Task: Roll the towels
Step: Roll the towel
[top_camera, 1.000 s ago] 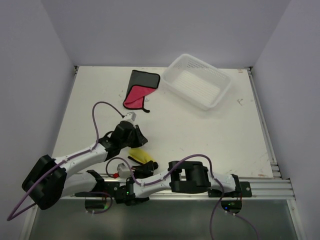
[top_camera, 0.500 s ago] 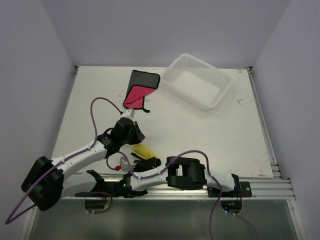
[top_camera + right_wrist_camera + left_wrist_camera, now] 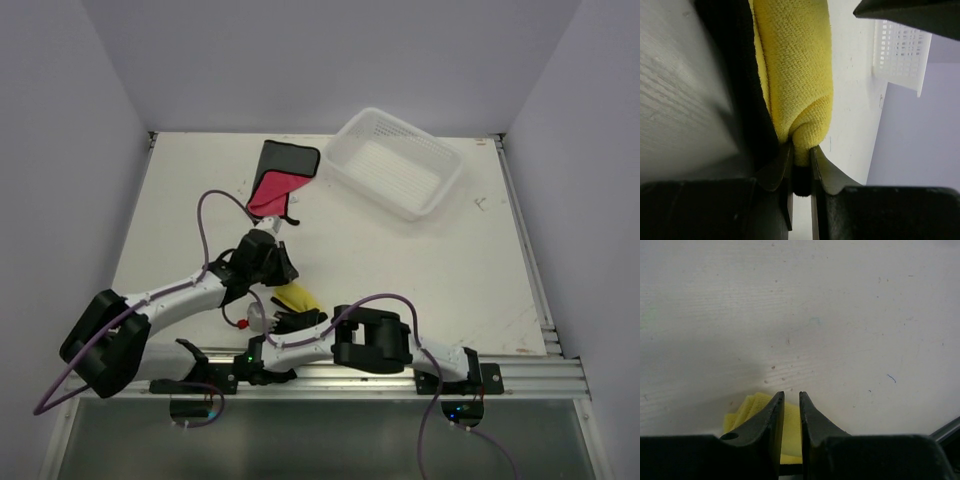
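Nearest, the right gripper [image 3: 800, 150] is clamped on one end of the yellow towel [image 3: 795, 65], close to the front edge of the table [image 3: 840, 300]. Just beyond, the left gripper [image 3: 789, 396] hovers over the towel's other end. Far back, a black-and-red towel [image 3: 280, 180] lies flat, just beside a white basket [image 3: 395, 165].

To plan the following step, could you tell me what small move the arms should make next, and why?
Probably rotate the right gripper slightly to tighten the roll: it pinches one end of the yellow towel, already bunched lengthwise, while the left gripper hovers over the other end.
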